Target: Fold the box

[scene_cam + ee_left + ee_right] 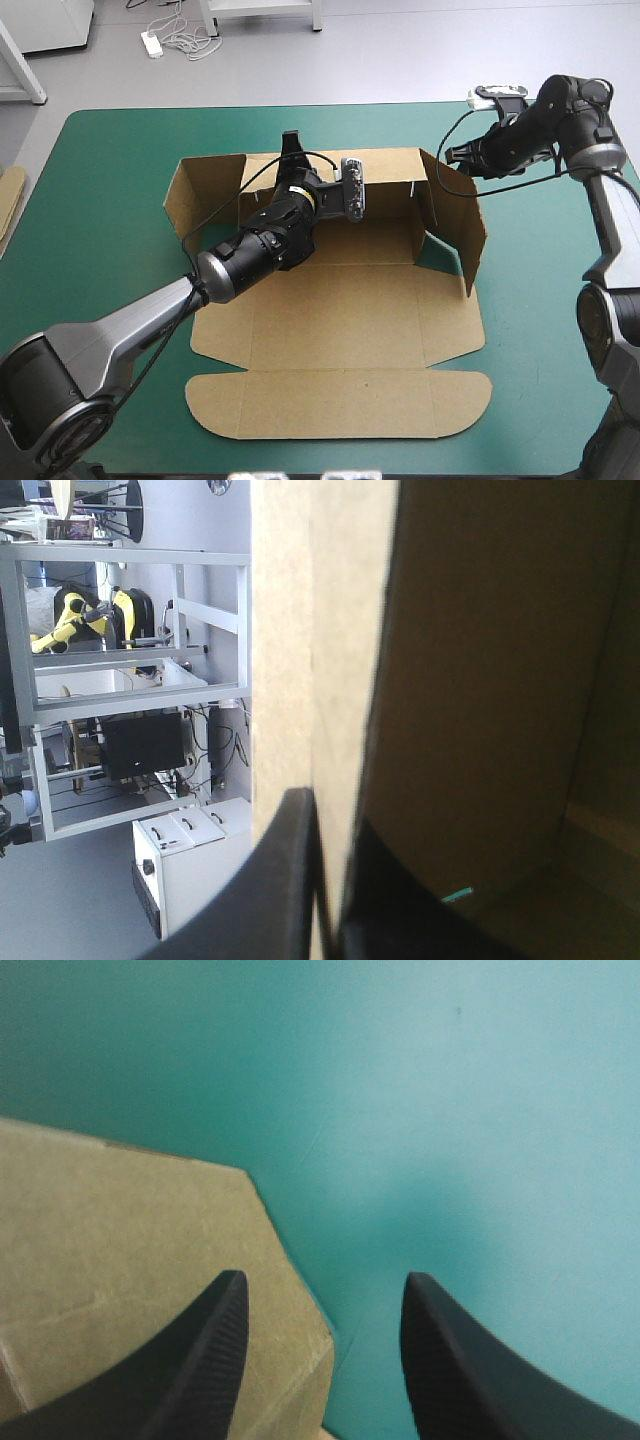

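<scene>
Item: box [340, 330], brown board, mid-counter [110, 200]; base and near lid flat, far wall [390, 165] and right wall [455, 215] raised.
Tool: left pincer [325, 815], clamped on the far wall's top edge.
Tool: right pincer [325, 1280], fingers apart, just outside the right wall's far corner, holding nothing.
Step, by judgement: wall-raising, part done.
Next: you likely need to bring the right pincer onto its wall, steadying the far wall.

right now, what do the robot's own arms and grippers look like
The left arm and the right arm match: rounded silver-grey tubes joined by bulky black joints. The left gripper and the right gripper each carry two broad black fingers, curved like fins and tapering to points, with a fine grainy surface.
</scene>
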Controlling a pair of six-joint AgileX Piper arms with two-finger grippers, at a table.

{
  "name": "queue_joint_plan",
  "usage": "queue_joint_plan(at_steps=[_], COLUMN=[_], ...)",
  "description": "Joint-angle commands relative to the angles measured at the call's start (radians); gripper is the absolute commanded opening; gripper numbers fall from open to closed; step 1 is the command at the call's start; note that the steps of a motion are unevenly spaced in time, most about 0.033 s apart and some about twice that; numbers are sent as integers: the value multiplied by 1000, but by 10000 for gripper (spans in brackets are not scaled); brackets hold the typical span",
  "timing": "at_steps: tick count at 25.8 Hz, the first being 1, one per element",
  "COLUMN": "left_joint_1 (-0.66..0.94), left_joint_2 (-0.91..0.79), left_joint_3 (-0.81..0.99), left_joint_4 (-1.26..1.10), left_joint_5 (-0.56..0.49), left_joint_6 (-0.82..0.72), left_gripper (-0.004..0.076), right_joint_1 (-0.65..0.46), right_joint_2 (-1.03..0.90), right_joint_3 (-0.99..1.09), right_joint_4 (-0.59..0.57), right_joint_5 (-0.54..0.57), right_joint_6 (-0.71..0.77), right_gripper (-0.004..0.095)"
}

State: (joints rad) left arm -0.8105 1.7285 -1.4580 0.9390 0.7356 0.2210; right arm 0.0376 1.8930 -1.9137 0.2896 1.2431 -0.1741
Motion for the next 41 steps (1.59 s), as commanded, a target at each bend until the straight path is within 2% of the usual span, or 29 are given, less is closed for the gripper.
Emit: queue_joint_plan(at_steps=[1,9,18,22,24,28,31,41], left_joint_1=[11,11,11,11,11,11,11,11], left_joint_2=[-29,-31,-33,-33,-33,-33,-33,-33], left_joint_3=[-2,-2,-2,-2,-2,-2,-2,-2], left_joint_4=[-70,-66,-66,-66,-66,-66,-66,-66], left_joint_5=[105,105,103,106,106,95,93,93], left_joint_6=[-15,-15,-18,-18,-18,-18,-18,-18], left_gripper=[-9,-9,-9,-9,-9,-9,-9,-9], right_joint_1=[-9,-9,-9,-9,-9,38,101,111], right_joint_2=[-90,-217,-361,-394,-394,-394,-394,-394], right_joint_3=[50,256,541,617,617,617,617,617], right_joint_4=[96,168,389,483,486,471,376,417], right_joint_5=[-35,-172,-384,-369,-324,-327,-405,-429], right_joint_6=[-57,-162,-465,-619,-619,-653,-625,-664], right_gripper=[445,445,445,445,445,469,479,593])
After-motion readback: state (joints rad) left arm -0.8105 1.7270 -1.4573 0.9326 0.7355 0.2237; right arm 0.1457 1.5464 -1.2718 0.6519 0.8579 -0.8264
